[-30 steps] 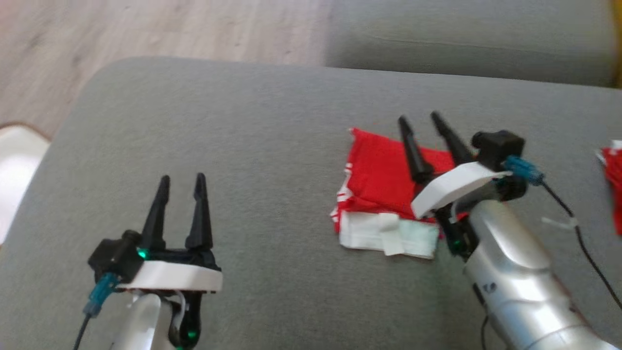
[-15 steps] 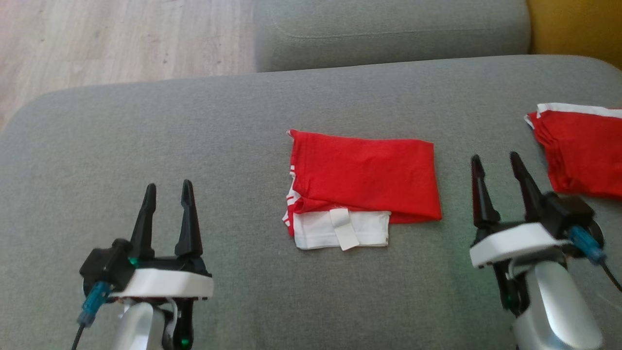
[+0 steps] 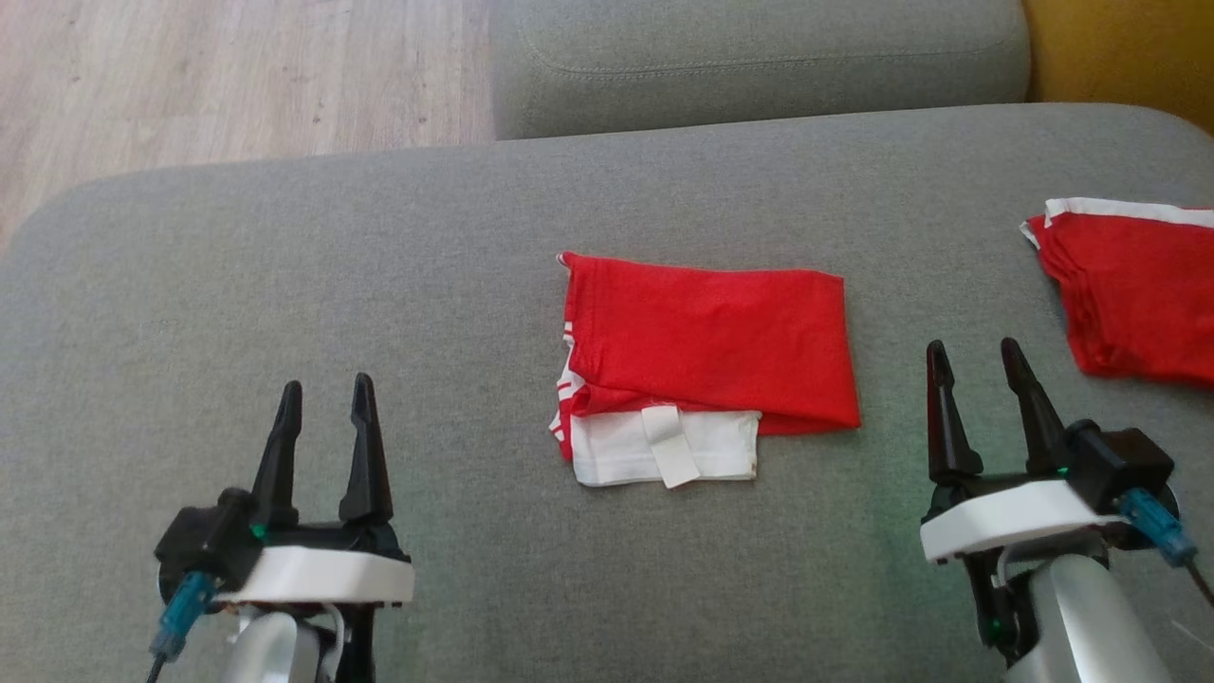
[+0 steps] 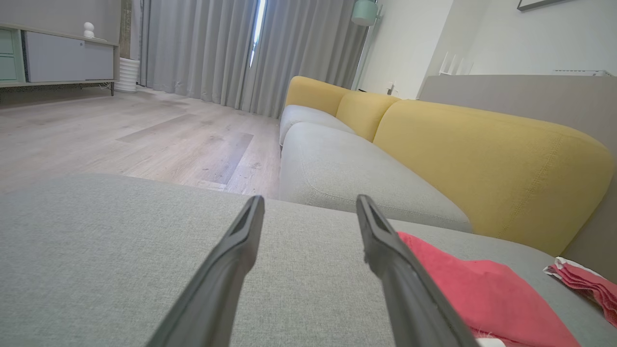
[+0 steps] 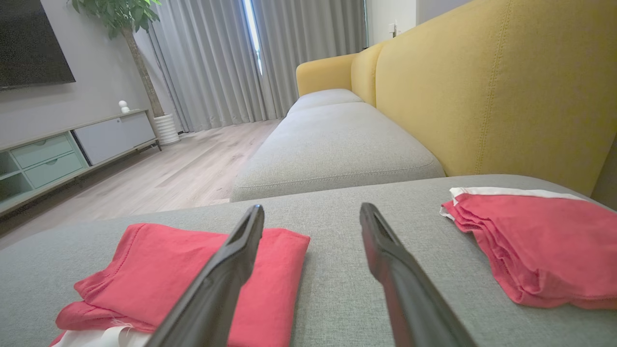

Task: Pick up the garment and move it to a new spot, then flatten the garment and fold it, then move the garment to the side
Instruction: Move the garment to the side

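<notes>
Your folded red garment (image 3: 707, 351) lies flat on the grey sofa cushion (image 3: 379, 285), between both tools, touching neither. The left tool (image 3: 325, 384) and right tool (image 3: 974, 348) stand spread and empty. The head view crops the second red pile (image 3: 1133, 294) at its edge; the right wrist view shows its stacked folds.
</notes>
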You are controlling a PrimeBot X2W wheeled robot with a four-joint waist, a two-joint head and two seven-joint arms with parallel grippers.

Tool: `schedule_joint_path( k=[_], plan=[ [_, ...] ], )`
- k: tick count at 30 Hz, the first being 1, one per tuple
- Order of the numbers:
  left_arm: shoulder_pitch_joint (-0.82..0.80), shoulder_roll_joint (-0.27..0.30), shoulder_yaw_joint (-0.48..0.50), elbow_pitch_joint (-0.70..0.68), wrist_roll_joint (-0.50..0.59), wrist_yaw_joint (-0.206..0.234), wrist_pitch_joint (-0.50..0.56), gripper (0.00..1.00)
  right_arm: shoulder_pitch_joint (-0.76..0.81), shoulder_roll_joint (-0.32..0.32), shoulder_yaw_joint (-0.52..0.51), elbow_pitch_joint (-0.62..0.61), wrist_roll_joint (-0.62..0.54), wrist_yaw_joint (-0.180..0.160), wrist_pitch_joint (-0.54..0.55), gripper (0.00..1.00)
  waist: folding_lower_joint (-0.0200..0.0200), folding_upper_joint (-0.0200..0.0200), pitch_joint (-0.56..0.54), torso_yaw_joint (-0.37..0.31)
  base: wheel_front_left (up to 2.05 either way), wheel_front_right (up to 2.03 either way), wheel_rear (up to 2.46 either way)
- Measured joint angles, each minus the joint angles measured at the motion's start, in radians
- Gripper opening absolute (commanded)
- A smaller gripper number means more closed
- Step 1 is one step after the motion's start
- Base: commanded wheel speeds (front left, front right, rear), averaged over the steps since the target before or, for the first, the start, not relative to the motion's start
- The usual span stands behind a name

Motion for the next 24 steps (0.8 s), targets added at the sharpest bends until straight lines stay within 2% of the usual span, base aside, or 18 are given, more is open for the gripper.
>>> schedule_joint_path(
  k=[14,21,24],
  plan=[
    [-0.003,0.000,-0.030,0.004,-0.009,0.000,0.000,1.00,-0.002,0.001,-0.010,0.010,0.000,0.000,0.000,1.00,0.0000,0.0000,0.025,0.019,0.00,0.00,0.00],
    [-0.020,0.000,-0.043,0.002,-0.014,0.000,0.000,1.00,-0.065,0.001,-0.010,0.090,-0.003,0.000,0.012,1.00,0.0001,0.0000,0.073,0.035,0.00,0.00,0.00],
    [-0.051,-0.001,-0.062,0.001,-0.020,0.000,0.000,1.00,-0.140,0.001,-0.016,0.163,0.009,0.000,0.073,1.00,0.0001,0.0000,0.103,0.049,0.00,0.00,0.00]
  ],
)
